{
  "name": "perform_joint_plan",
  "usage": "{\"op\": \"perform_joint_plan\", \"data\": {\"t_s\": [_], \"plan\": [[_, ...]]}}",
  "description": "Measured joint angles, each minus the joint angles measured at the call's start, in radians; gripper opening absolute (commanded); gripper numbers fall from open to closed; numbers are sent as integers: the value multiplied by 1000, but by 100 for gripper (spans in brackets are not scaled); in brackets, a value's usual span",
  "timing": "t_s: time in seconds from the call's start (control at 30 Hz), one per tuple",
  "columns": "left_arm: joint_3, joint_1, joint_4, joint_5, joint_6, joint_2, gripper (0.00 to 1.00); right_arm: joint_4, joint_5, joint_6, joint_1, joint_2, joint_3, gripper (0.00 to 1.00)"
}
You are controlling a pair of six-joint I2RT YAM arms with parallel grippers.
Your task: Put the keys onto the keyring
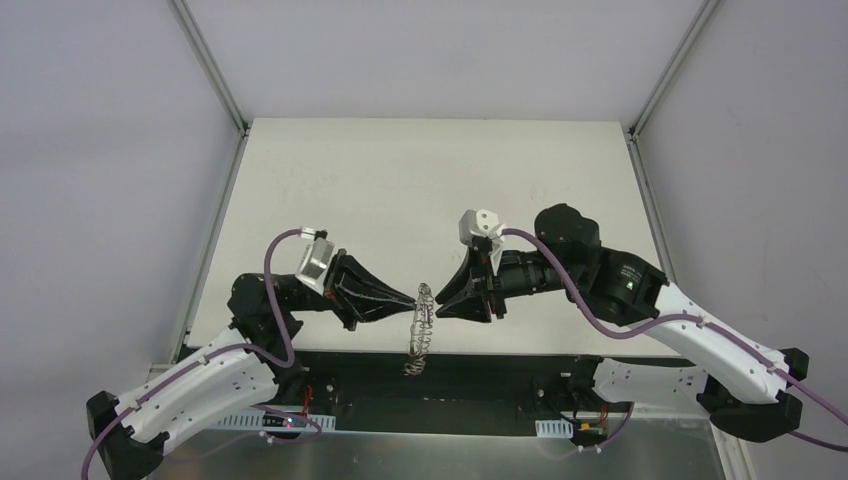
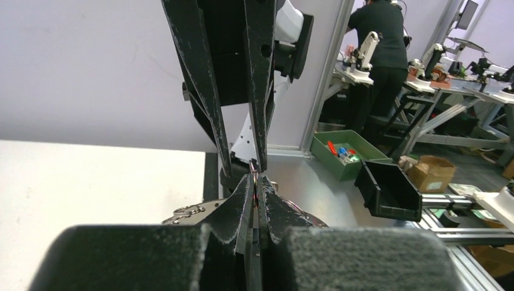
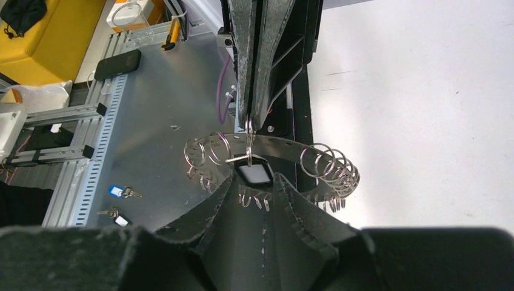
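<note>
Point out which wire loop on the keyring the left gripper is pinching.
The single loop upright at the keyring band's middle, clamped in the left gripper, above the key. Loops bunched either side hang free.

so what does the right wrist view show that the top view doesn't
Only the right wrist: the key, dark with a pale face, between the open right fingers at the ring. It also shows the ring's separate wire loops and spare keys on the bench.
Only the top: the left arm and right arm whole, the whole white table, and the ring edge-on, hanging down.
Both: the left fingers shut on the ring's top, with the right fingers meeting it from the opposite side.
</note>
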Motion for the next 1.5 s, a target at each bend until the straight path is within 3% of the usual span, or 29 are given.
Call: {"op": "perform_joint_plan", "data": {"t_s": [0.73, 1.2, 1.3, 1.5], "plan": [[-143, 0, 365, -110, -3, -54, 0, 29, -36, -91, 39, 110, 160, 26], [-172, 0, 439, -128, -5, -62, 0, 40, -10, -101, 85, 161, 214, 23], [-172, 0, 444, -128, -5, -65, 0, 35, 2, -108, 91, 170, 219, 19], [-172, 0, 444, -128, -5, -71, 0, 25, 20, -124, 101, 179, 225, 3]]}}
